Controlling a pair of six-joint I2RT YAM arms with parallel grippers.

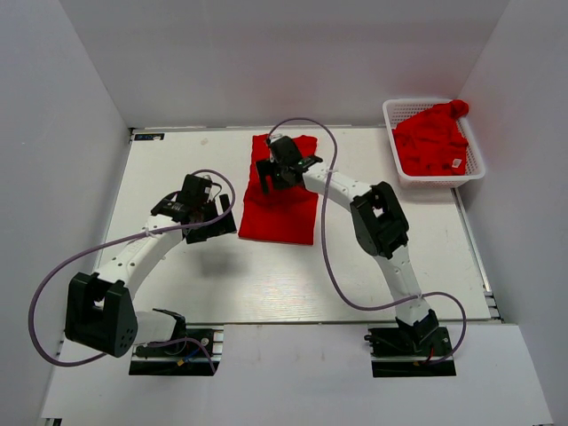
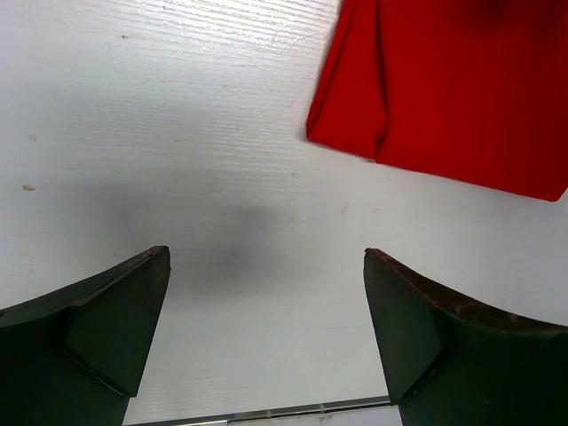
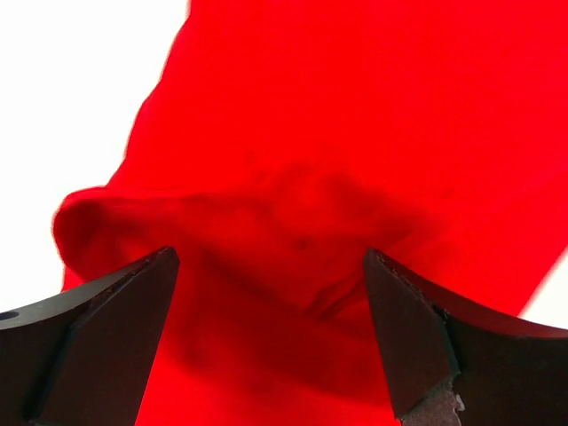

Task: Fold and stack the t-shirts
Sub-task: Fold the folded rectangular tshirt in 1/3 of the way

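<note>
Right hand [image 3: 266, 262] jaws apart over a bunched ridge of the t-shirt [image 1: 284, 213], flat on the counter [image 1: 177, 160] well left of the basket [image 1: 417, 101]. I'd pinch all layers at that ridge, then pull slow.

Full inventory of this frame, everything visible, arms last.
table: 1, white, walls on three sides
basket: 1, white lattice, table's far right corner
folded t-shirt: 1, red, far centre
heaped t-shirts: count unclear, red, in basket, one white label showing
cables: 2, purple, one per arm
left gripper: 1, black fingers, open over bare table, beside folded t-shirt's corner
right gripper: 1, black fingers, open over bunched red cloth
</note>
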